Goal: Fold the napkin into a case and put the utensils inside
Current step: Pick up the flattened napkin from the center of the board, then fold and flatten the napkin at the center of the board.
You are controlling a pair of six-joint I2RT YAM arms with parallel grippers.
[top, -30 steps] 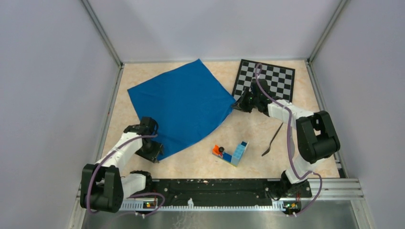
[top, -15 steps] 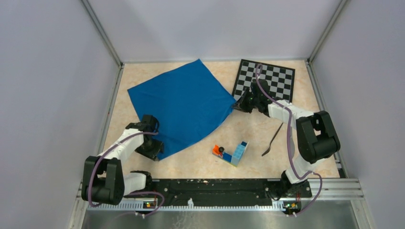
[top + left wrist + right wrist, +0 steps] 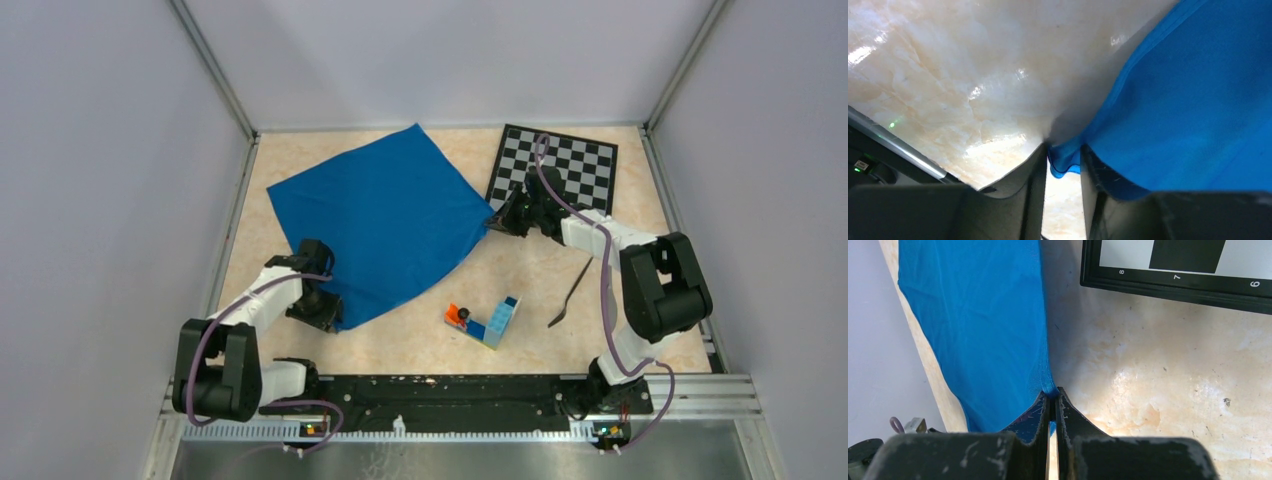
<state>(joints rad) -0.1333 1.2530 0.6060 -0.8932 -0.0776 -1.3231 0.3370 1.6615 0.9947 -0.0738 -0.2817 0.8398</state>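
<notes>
The bright blue napkin [image 3: 385, 225] lies spread on the table's left half. My right gripper [image 3: 497, 220] is shut on its right corner, and the right wrist view shows the cloth [image 3: 978, 315] pinched at the tips of that gripper [image 3: 1052, 396]. My left gripper [image 3: 325, 312] is at the napkin's near-left corner. In the left wrist view its jaws [image 3: 1064, 152] stand a little apart, with the cloth's corner [image 3: 1065, 162] hanging between them and table showing in the gap. Of the utensils, a slim dark fork [image 3: 570, 293] lies on the table beside the right arm.
A chessboard [image 3: 560, 165] lies at the back right, just behind the right gripper; its black edge [image 3: 1173, 285] shows in the right wrist view. A blue toy-brick block [image 3: 490, 322] with a small orange piece [image 3: 458, 315] sits near the front middle. Metal rails edge the table.
My left gripper has shifted slightly forward and right onto the napkin's near-left corner. The right arm and the napkin have stayed put.
</notes>
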